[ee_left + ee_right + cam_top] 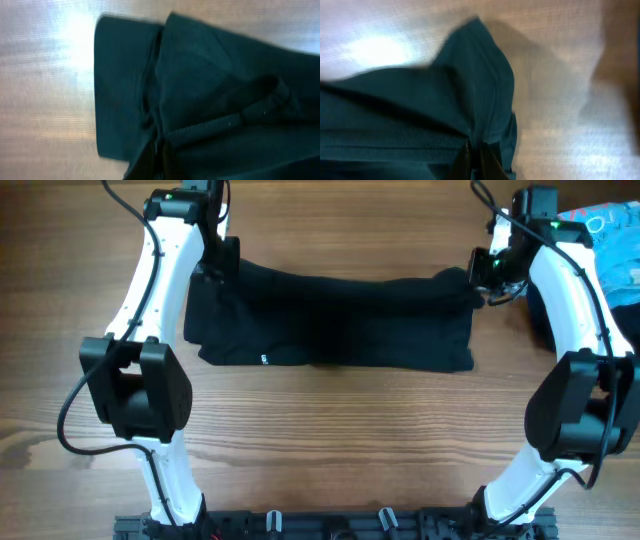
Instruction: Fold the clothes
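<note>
The black T-shirt (330,320) lies across the far middle of the wooden table as a wide folded band, with a small white label (264,360) near its front left edge. My left gripper (212,262) is at the shirt's far left corner, shut on a pinch of the fabric (159,150). My right gripper (482,272) is at the shirt's far right corner, shut on the fabric (476,150), which rises to a peak there. Both wrist views show black ribbed cloth filling part of the lower frame, with the jaw tips nearly hidden by it.
A light-blue garment with pink-and-white lettering (612,240) lies at the far right corner. A dark folded stack (545,315) sits behind my right arm. Bare wooden table (330,440) spreads in front of the shirt.
</note>
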`<move>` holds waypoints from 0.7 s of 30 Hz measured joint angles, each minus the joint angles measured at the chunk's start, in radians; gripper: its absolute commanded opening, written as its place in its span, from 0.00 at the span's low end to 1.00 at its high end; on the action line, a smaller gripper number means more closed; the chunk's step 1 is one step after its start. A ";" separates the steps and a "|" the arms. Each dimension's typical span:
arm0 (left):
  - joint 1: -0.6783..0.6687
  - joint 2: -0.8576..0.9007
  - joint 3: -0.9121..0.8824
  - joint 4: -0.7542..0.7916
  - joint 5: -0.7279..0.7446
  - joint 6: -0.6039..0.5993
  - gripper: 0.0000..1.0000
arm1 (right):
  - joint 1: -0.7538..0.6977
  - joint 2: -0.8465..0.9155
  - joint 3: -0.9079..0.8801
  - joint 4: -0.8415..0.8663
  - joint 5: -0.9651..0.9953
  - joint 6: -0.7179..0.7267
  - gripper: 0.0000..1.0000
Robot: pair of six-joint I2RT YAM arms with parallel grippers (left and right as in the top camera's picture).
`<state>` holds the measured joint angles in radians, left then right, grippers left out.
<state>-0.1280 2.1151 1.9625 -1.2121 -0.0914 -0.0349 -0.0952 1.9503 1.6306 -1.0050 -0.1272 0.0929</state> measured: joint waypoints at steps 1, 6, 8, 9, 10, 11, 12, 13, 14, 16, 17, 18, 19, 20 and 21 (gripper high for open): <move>0.000 0.000 -0.001 -0.022 0.003 -0.001 0.37 | 0.000 0.000 -0.013 -0.016 0.000 0.001 0.57; 0.000 0.000 -0.006 -0.122 0.014 -0.008 0.57 | -0.005 0.000 -0.032 -0.076 0.000 0.006 0.77; 0.000 0.000 -0.006 -0.138 0.014 -0.008 0.58 | -0.013 0.000 -0.032 -0.083 -0.003 0.008 0.76; 0.000 0.000 -0.006 -0.144 0.015 -0.009 0.58 | -0.019 0.000 -0.032 -0.086 -0.007 0.008 0.76; 0.000 0.000 -0.006 -0.147 0.015 -0.009 0.59 | -0.026 0.000 -0.032 -0.088 -0.015 0.008 0.75; 0.000 0.000 -0.006 -0.147 0.015 -0.011 0.59 | -0.039 0.000 -0.032 -0.088 -0.030 0.008 0.75; 0.000 0.000 -0.006 -0.149 0.016 -0.012 0.59 | -0.048 0.000 -0.032 -0.090 -0.045 0.007 0.75; 0.000 0.000 -0.006 -0.154 0.020 -0.013 0.59 | -0.054 0.000 -0.032 -0.093 -0.061 0.003 0.76; 0.000 0.000 -0.006 -0.163 0.027 -0.014 0.59 | -0.060 0.000 -0.032 -0.097 -0.077 -0.004 0.79; 0.000 0.000 -0.006 -0.166 0.036 -0.016 0.60 | -0.072 0.000 -0.032 -0.112 -0.111 -0.024 0.84; 0.000 0.000 -0.006 -0.166 0.038 -0.016 0.64 | -0.078 0.000 -0.032 -0.117 -0.134 -0.039 0.87; 0.000 0.000 -0.006 -0.165 0.038 -0.024 0.66 | -0.085 0.000 -0.032 -0.123 -0.163 -0.054 0.89; 0.000 0.000 -0.006 -0.164 0.038 -0.037 0.66 | -0.092 0.000 -0.032 -0.129 -0.190 -0.073 0.89; 0.000 0.000 -0.006 -0.160 0.039 -0.048 0.67 | -0.100 0.000 -0.032 -0.136 -0.214 -0.090 0.89; 0.002 0.000 -0.006 -0.150 0.041 -0.075 0.67 | -0.109 0.000 -0.032 -0.138 -0.237 -0.106 0.89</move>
<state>-0.1265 2.1151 1.9560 -1.3617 -0.0505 -0.1101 -0.2039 1.9503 1.5990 -1.1427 -0.3645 -0.0135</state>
